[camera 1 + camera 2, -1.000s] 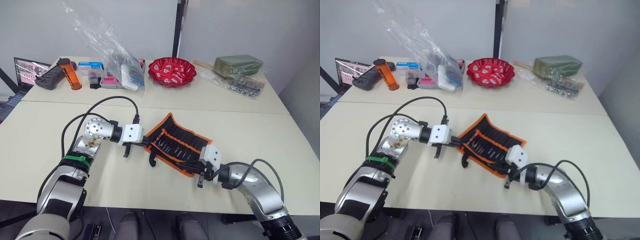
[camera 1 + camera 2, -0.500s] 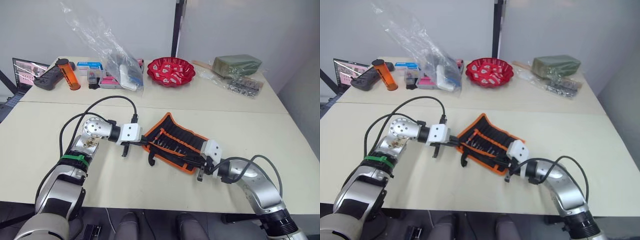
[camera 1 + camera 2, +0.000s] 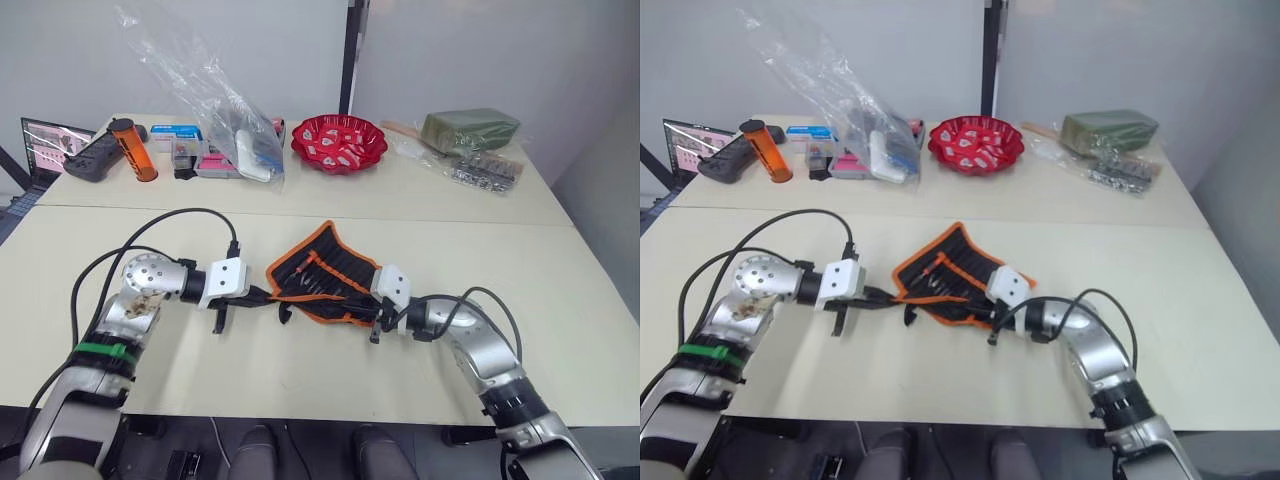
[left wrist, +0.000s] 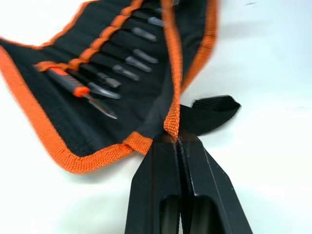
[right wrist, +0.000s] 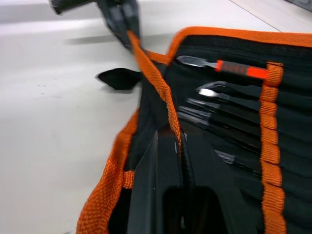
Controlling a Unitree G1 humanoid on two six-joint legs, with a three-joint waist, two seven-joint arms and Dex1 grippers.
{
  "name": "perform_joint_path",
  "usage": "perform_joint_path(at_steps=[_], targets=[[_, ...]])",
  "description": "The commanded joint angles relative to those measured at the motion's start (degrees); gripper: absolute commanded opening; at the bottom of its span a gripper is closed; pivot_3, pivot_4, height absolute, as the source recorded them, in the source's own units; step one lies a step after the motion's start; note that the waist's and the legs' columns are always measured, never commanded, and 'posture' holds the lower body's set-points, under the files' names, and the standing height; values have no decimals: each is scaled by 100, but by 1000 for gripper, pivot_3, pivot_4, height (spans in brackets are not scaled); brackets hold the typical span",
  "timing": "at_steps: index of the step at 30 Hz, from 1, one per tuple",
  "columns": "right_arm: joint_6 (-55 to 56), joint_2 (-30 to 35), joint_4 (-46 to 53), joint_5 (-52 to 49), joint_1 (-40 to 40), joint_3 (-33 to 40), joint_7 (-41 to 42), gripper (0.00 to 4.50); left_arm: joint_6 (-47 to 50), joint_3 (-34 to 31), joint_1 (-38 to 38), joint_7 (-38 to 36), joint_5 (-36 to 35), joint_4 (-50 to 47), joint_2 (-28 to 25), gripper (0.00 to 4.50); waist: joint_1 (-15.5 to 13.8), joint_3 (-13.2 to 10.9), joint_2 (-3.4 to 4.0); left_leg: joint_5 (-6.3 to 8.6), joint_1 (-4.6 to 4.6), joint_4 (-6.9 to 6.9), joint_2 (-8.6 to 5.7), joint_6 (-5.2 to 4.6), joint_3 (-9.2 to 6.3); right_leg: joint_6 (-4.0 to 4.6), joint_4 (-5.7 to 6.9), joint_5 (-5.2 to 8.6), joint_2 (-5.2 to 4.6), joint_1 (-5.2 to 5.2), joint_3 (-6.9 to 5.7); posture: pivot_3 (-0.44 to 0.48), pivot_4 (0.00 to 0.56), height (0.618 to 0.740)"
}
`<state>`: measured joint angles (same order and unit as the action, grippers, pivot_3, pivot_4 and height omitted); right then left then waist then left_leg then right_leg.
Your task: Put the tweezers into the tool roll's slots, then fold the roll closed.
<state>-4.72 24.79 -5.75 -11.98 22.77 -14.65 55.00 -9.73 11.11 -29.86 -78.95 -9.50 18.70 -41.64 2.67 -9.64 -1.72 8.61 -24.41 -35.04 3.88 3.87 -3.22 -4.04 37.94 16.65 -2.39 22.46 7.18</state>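
The tool roll [image 3: 325, 265] lies open on the near table, black with orange binding. Several slim tweezers [image 4: 131, 63] sit in its slots [image 4: 105, 48], beside an orange-handled tool [image 5: 234, 68]. My left gripper [image 3: 262, 294] is shut on the orange edge binding at the roll's left near corner, next to the black strap [image 4: 209, 114]. At the right near end my right gripper [image 3: 374, 318] is shut on the same binding. That near edge is lifted off the table between the two grippers.
Along the far table stand a red bowl [image 3: 338, 142], a clear plastic bag of items [image 3: 225, 110], an orange canister [image 3: 133, 148], a black device [image 3: 95, 155], a green pack [image 3: 470, 128] and a bag of metal parts [image 3: 487, 172].
Both grippers have moved left with the roll's near edge. The roll has slid left and looks narrower, its near flap raised.
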Motion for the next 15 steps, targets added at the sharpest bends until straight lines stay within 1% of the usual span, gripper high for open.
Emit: perform_joint_path(at_steps=[1, 5, 9, 11, 15], targets=[[339, 101, -280, 94, 132, 189, 79, 19, 722, -332, 302, -178, -497, -865, -368, 7, -12, -1, 1, 0, 0, 1, 0, 0, 0, 1, 0, 1, 0, 0, 0, 0, 150, 729], [553, 150, -562, 123, 257, 234, 181, 19, 1479, -525, 738, -213, -929, -1646, -699, 7, -2, -2, 2, 0, 2, 1, 0, 0, 1, -1, 1, 3, 0, 0, 1, 0, 150, 729], [690, 165, -696, 135, 310, 235, 252, 19, 2011, -571, 958, -124, -1207, -2126, -753, 7, -1, -2, 2, 0, 6, 3, 1, 0, 1, 3, 2, 8, 0, -1, 0, 0, 150, 729], [689, 219, -681, 109, 299, 248, 333, 19, 1803, -450, 916, 51, -901, -2014, -691, 7, -3, -2, 2, 0, 7, 3, 1, 0, 1, 3, 2, 8, 0, -1, 1, 0, 150, 729], [518, 462, -455, -59, 202, 327, 594, 19, 1252, -263, 575, 394, -332, -1467, -489, 7, -35, -3, 3, 0, 5, -1, -1, 0, 1, 3, 2, 8, 0, -2, 0, 0, 150, 729]])
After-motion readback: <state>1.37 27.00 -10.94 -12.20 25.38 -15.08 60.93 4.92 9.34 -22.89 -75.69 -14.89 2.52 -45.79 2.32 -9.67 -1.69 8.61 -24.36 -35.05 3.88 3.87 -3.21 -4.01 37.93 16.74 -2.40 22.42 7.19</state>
